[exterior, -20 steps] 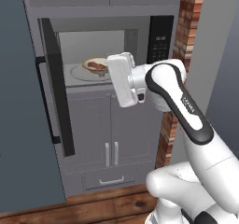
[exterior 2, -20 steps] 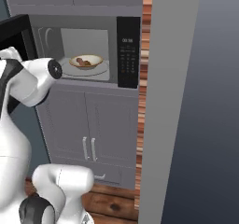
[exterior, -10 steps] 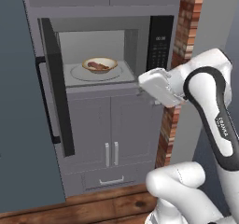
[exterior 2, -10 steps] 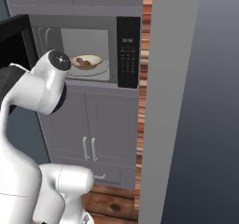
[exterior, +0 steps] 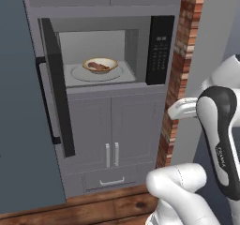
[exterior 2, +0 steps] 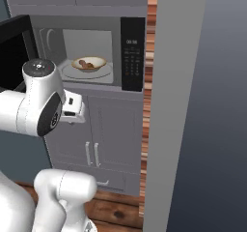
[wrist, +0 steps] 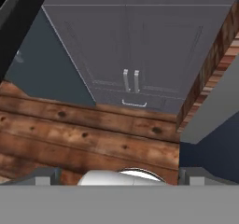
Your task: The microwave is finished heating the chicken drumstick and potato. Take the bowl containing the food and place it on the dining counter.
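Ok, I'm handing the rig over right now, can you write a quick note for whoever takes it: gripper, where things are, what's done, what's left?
Gripper: open, empty, pointing down at the wooden floor in front of the grey lower cabinet doors.
Grey-framed built-in microwave: black glass door swung open to the left.
Cream-white bowl with tan-gold rim: on the clear glass turntable inside, reddish-brown food in it.
Done: door open.
Left: raise the arm, reach in, grip the bowl, carry it to the dining counter.
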